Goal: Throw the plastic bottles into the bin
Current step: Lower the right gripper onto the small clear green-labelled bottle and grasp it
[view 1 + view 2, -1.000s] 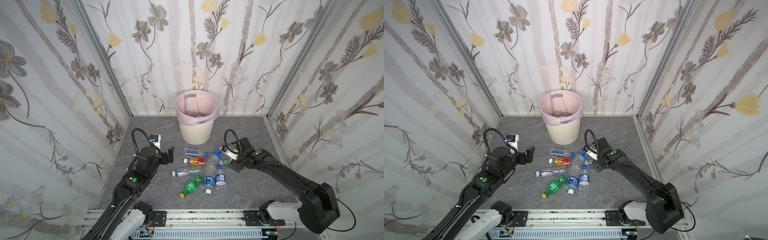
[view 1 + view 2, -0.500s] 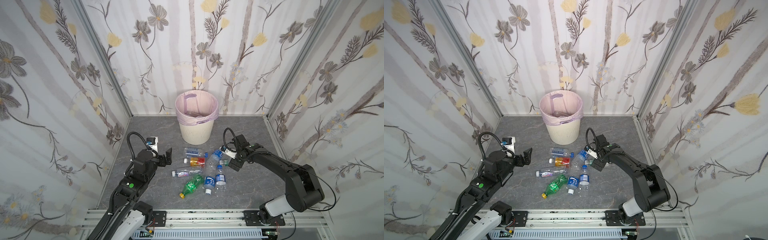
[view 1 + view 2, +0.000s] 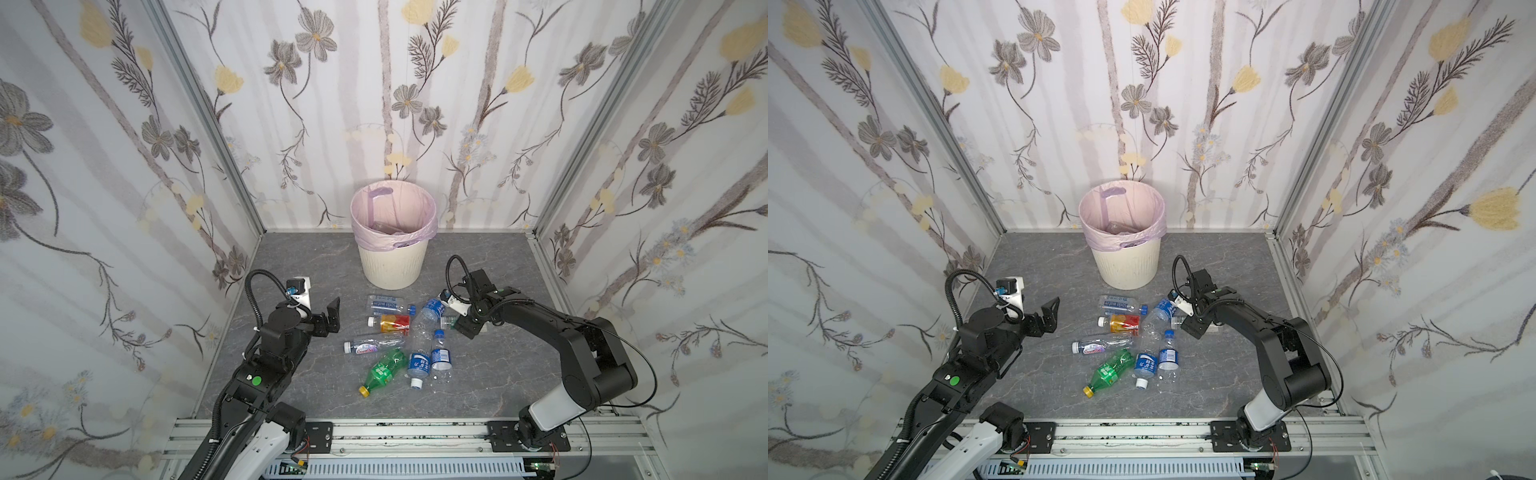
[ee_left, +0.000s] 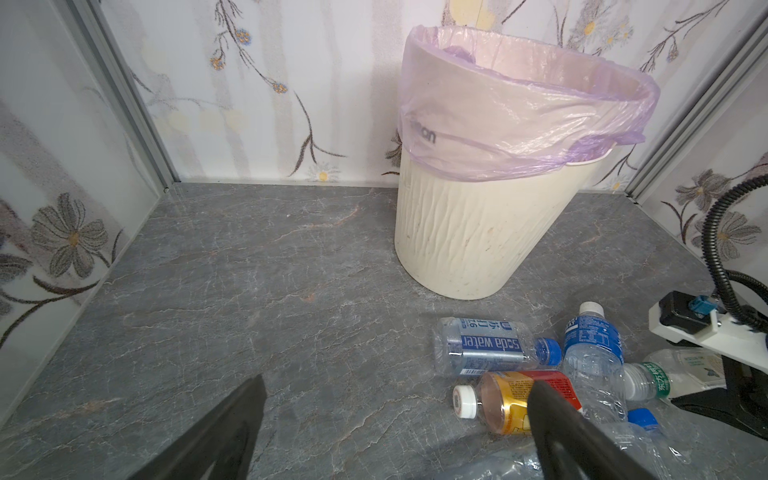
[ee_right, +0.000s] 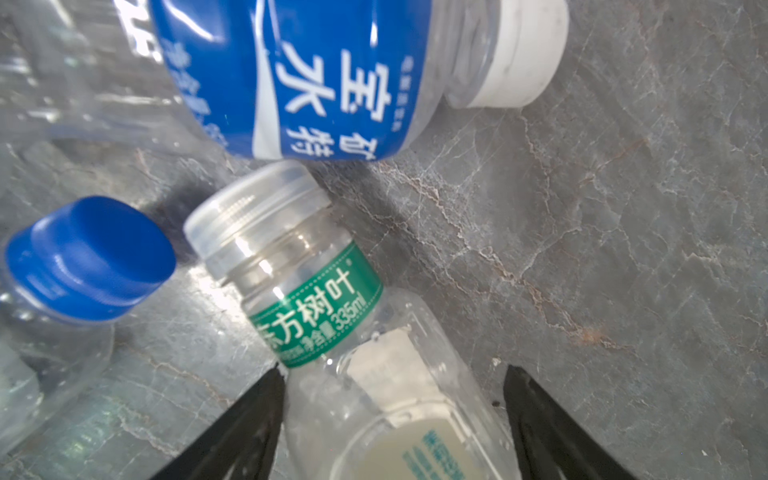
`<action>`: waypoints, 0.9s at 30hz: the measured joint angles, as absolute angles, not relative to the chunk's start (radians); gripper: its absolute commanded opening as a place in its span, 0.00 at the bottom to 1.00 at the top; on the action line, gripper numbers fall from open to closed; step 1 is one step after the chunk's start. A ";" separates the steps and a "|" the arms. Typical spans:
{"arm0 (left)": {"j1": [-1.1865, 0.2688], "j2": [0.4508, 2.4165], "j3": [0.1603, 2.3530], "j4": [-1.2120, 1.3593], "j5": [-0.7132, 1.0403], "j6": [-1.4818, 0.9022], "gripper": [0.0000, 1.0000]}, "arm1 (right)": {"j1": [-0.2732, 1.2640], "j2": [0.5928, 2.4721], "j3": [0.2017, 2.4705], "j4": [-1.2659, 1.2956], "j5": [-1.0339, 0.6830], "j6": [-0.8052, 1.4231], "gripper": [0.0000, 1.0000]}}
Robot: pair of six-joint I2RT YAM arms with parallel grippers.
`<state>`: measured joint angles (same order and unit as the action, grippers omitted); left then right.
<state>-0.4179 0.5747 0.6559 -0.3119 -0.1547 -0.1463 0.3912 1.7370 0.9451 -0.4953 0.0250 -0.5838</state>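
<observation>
So right gripper [image 5: 394, 369] straddled the green-banded clear plastic bottle [image 5: 311, 307], unclamped, gap on one side. Left gripper [image 4: 399, 381] stood spread, grey floor [image 4: 249, 270] free ahead, cream ribbed bin [image 4: 478, 232] beyond.

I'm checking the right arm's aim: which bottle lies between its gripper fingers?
The clear plastic bottle with a green neck band and clear cap; the right gripper straddles it alone.

Base of the green-banded bottle [image 5: 316, 316] beyond the right wrist view's edge; contents of the bin [image 3: 392, 266] indistinct.
</observation>
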 measured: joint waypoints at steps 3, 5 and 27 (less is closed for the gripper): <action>-0.418 0.572 0.656 -0.314 -0.158 -0.147 1.00 | 0.391 1.708 0.923 -0.495 0.021 -0.557 0.78; -0.418 0.573 0.656 -0.318 -0.158 -0.147 1.00 | 0.390 1.692 0.908 -0.496 0.021 -0.550 0.74; -0.418 0.574 0.658 -0.327 -0.157 -0.158 1.00 | 0.390 1.713 0.902 -0.533 -0.002 -0.443 0.65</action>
